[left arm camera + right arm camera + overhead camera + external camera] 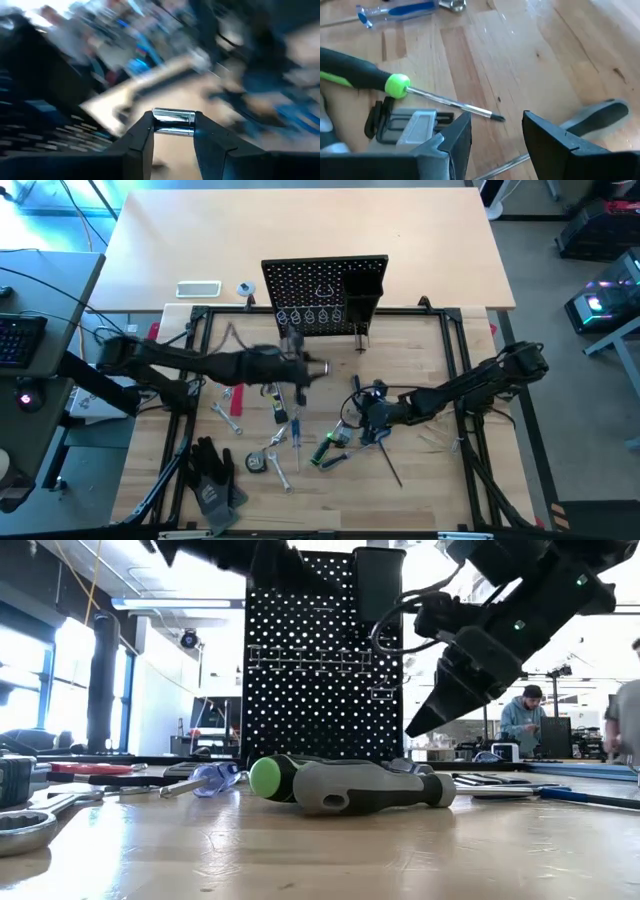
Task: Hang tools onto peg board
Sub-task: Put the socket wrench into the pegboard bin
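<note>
Peg board [325, 295]: black perforated panel, upright at the far edge of the wooden worktop [430, 390], wire ring holders along its lower rows, a black box bin [364, 302] at its right side.

Left gripper [173, 131]: raised over the worktop just in front of the peg board; fingers [142, 137] narrow, pinching a short shiny metal cylinder [173, 121] between their tips. The left wrist view is badly smeared, so what kind of tool the piece belongs to cannot be told, possibly a socket or a wrench end.

Right gripper [496, 135]: low over the middle of the worktop, above the loose tools; fingers part open, nothing between them.

Loose tools on the worktop:
- green screwdriver [395, 85], lying flat, its metal shaft and tip just ahead of the right gripper;
- blue screwdriver [395, 11], clear handle, farther off;
- silver wrench [281, 471], near the front;
- a second wrench [227, 417], left of centre.

Other items: black work gloves [212, 475] at the front left; white flat device [198, 289] on the table behind, left of the peg board.
</note>
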Motion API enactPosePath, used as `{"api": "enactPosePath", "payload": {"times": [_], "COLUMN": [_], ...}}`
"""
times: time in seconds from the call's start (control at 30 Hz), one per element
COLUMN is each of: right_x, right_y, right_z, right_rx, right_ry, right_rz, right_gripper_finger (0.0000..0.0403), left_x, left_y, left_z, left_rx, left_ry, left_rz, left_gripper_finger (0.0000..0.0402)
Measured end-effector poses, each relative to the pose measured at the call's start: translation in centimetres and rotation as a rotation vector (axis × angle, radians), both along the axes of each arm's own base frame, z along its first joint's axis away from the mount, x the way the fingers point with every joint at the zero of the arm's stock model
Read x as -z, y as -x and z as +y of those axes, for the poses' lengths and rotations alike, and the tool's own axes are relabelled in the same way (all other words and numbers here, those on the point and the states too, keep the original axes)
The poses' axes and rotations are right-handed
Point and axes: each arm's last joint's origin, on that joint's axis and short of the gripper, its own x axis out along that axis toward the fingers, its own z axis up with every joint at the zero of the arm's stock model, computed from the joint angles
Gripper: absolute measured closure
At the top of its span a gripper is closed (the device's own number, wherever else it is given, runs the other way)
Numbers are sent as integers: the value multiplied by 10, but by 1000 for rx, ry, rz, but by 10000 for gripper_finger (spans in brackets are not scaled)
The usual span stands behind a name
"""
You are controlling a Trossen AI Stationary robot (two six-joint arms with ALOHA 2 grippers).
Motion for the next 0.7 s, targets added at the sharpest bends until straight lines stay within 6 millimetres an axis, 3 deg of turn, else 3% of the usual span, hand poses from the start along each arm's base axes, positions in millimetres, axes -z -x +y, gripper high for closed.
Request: {"api": "enactPosePath", "payload": {"times": [0.2, 0.4, 0.7], "right_x": [0, -1, -1], "right_y": [1, 1, 0], "right_z": [3, 4, 4], "right_rx": [17, 32, 38], "right_ry": [-6, 3, 9], "right_rz": [-6, -23, -33], "right_gripper_finger": [233, 233, 233], "left_x": [-69, -116, -132], "left_y": [8, -1, -36], "left_z": [27, 56, 98], "left_rx": [-129, -195, -263], "left_ry": [-52, -89, -59], "left_rz": [-214, -300, -195], "left_gripper_finger": [306, 306, 306]}}
